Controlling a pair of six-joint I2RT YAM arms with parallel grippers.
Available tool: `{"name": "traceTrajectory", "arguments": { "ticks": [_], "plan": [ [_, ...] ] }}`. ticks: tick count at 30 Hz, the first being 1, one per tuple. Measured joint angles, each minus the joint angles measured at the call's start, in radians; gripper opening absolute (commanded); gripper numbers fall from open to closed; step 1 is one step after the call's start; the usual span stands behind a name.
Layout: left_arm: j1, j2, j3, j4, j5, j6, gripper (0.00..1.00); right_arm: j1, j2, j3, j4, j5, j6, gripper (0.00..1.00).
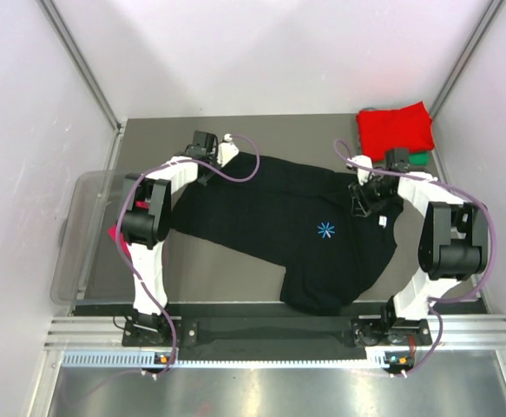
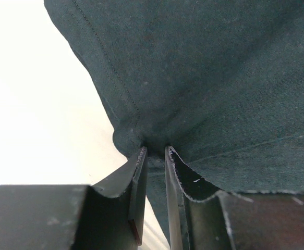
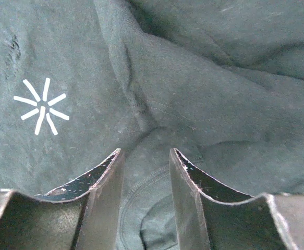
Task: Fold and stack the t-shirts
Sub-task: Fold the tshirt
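Observation:
The black t-shirt (image 1: 296, 234) lies spread across the table, its light-blue starburst print (image 1: 325, 229) facing up and its white neck label (image 1: 383, 222) on the right. My left gripper (image 1: 209, 167) is at the shirt's far left corner. In the left wrist view it (image 2: 155, 148) is slightly open at a fold of the black cloth (image 2: 219, 78) near the hemmed edge. My right gripper (image 1: 363, 198) is open over the neck area. In the right wrist view its jaws (image 3: 145, 151) stand apart over the collar seam (image 3: 136, 192), with the starburst (image 3: 42, 105) to the left.
A folded red t-shirt (image 1: 396, 130) lies at the far right corner on a green one (image 1: 420, 158). A clear plastic bin (image 1: 79, 234) stands off the table's left edge with magenta cloth (image 1: 116, 236) in it. White walls enclose the table.

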Motion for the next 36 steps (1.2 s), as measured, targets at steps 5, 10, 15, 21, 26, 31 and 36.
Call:
{"name": "traceTrajectory", "arguments": {
  "ticks": [5, 10, 15, 21, 26, 31, 36],
  "plan": [
    [0.0, 0.0, 0.0, 0.0, 0.0, 0.0, 0.25, 0.008, 0.047, 0.019, 0.002, -0.001, 0.001, 0.43],
    [0.0, 0.0, 0.0, 0.0, 0.0, 0.0, 0.25, 0.013, 0.079, 0.035, 0.011, -0.001, 0.005, 0.43],
    [0.0, 0.0, 0.0, 0.0, 0.0, 0.0, 0.25, 0.047, 0.105, 0.067, 0.022, -0.001, 0.017, 0.37],
    [0.0, 0.001, 0.0, 0.0, 0.0, -0.001, 0.24, 0.076, 0.126, 0.079, 0.032, 0.005, 0.029, 0.18],
    [0.0, 0.001, 0.0, 0.0, 0.0, -0.001, 0.24, 0.087, 0.13, 0.079, 0.038, 0.032, 0.045, 0.04],
    [0.0, 0.001, 0.0, 0.0, 0.0, 0.0, 0.24, 0.098, 0.085, 0.062, 0.044, 0.077, 0.056, 0.03],
    [0.0, 0.001, 0.0, 0.0, 0.0, 0.0, 0.24, 0.153, -0.037, 0.057, 0.014, 0.141, 0.056, 0.03]
  ]
}}
